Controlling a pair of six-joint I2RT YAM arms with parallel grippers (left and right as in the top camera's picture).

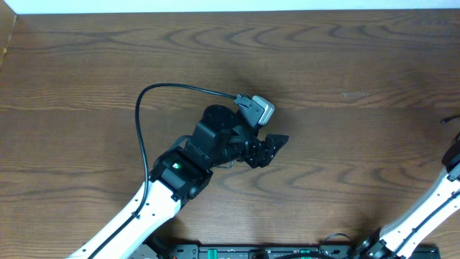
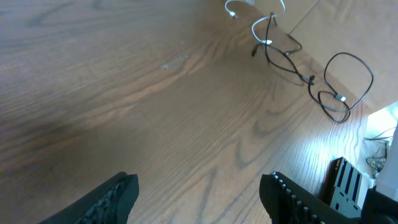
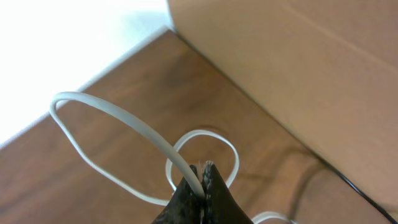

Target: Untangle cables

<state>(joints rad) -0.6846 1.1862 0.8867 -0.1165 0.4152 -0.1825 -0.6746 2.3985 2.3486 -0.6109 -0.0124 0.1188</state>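
Observation:
My right gripper is shut on the white cable, which arcs up to the left and loops on the wood behind the jaws. A thin black cable runs at the lower right by the cardboard. In the left wrist view the white cable and the black cable lie looped together far off at the upper right. My left gripper is open and empty above bare wood; it shows mid-table in the overhead view. The right gripper is outside the overhead view.
A cardboard wall stands close behind the cables and also shows in the left wrist view. A black rail runs along the table's edge. The right arm leaves the overhead view at the right edge.

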